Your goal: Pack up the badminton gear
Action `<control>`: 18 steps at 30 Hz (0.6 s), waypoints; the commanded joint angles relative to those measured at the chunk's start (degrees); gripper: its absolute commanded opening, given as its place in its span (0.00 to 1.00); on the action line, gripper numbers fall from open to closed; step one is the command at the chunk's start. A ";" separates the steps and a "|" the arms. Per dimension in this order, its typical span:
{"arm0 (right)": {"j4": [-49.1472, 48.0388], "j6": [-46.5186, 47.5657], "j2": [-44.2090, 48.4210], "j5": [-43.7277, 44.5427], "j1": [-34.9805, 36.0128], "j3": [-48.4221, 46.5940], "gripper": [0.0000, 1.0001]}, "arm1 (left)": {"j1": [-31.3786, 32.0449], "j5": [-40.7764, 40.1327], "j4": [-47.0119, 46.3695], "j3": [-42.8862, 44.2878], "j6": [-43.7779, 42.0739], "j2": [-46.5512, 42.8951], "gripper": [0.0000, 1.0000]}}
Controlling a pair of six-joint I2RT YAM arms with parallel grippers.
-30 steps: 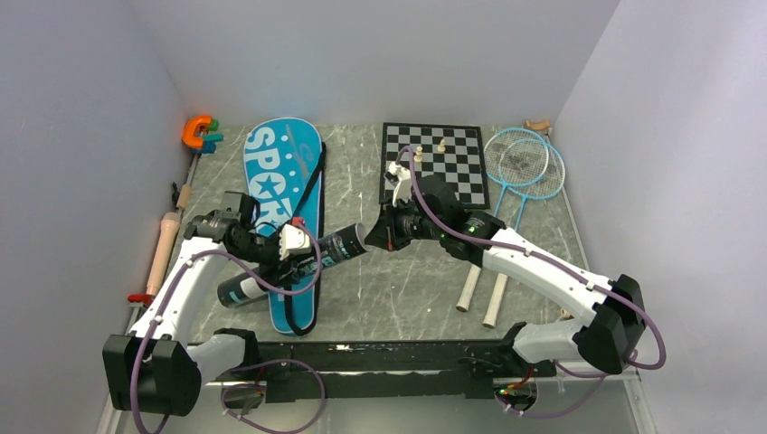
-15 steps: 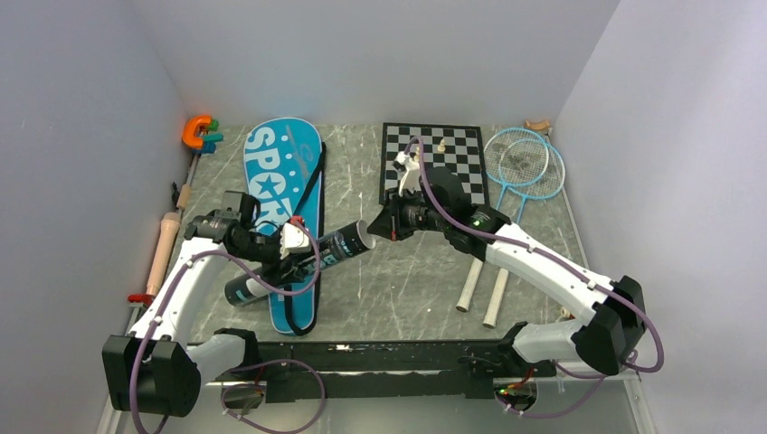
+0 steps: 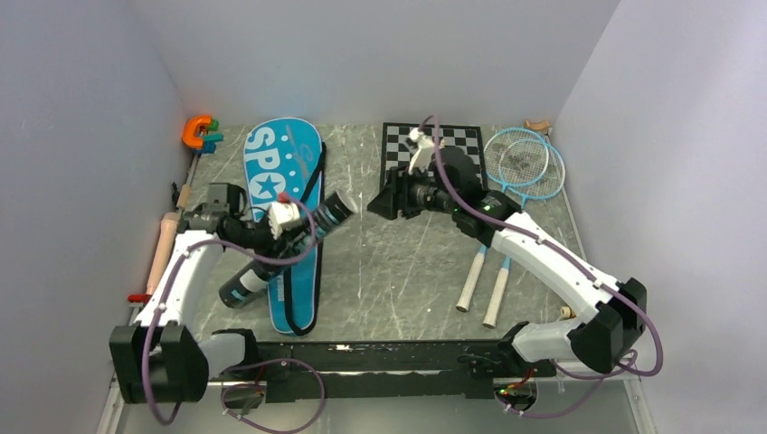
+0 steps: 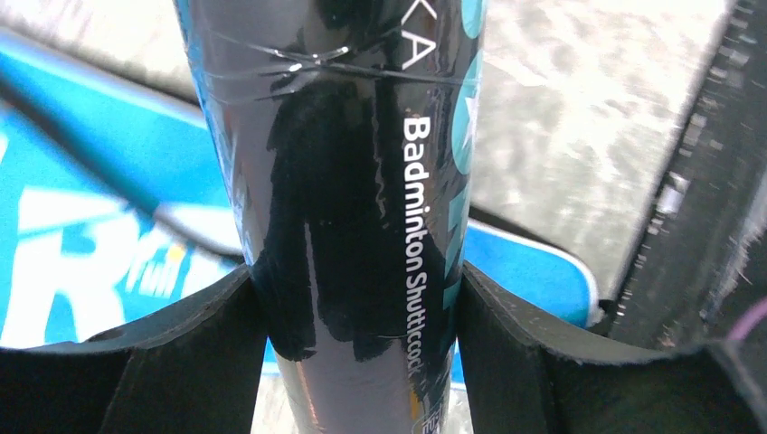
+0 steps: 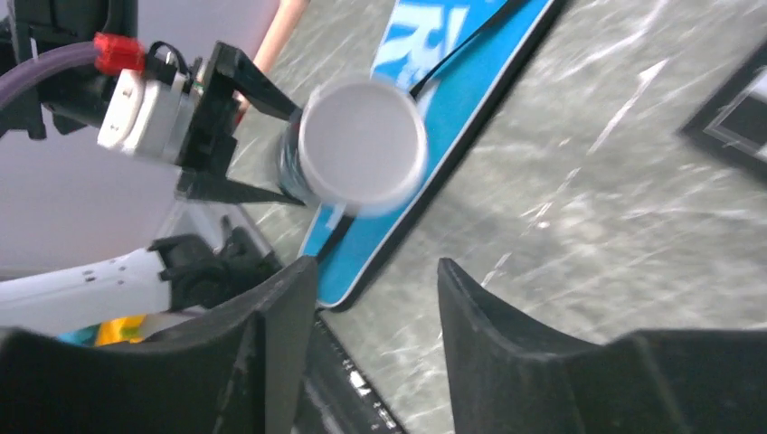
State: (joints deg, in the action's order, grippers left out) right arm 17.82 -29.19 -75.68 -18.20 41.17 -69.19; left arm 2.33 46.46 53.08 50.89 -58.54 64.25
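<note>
Your left gripper (image 4: pixel 362 307) is clamped on the middle of the long black shuttlecock tube (image 3: pixel 271 267). It holds the tube tilted above the blue "SPORT" racket bag (image 3: pixel 268 158), which lies on the left side of the grey marbled table (image 3: pixel 398 280), running from the far edge toward the near one. The tube's raised end, closed by a round white cap (image 5: pixel 362 145), points at your right gripper (image 5: pixel 375 280), whose jaws stand apart and empty just off that cap. So the tube step looks done, though you cannot tell whether shuttlecocks are inside. The two light-blue rackets with white handles (image 3: pixel 525 167) lie by the far right corner, beside the black-and-white chessboard (image 3: pixel 461 167). Next, the tube needs stowing in the bag, which calls for finding its opening. Then send the right gripper for a racket handle.
</note>
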 commanded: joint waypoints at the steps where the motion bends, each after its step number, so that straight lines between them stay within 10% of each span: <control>1: 2.89 1.47 4.53 3.16 -4.32 -2.87 0.60 | -10.32 -4.22 -6.77 5.40 11.50 5.33 0.02; 18: -2.68 -1.70 -5.20 2.01 -4.52 4.95 0.83 | -26.07 -36.99 -19.12 3.49 34.11 20.56 0.13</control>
State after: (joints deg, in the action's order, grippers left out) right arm 19.16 -29.80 -76.77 -15.40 35.99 -64.84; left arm -22.57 18.63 38.92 55.18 -30.74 83.72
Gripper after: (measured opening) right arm 0.825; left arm 0.701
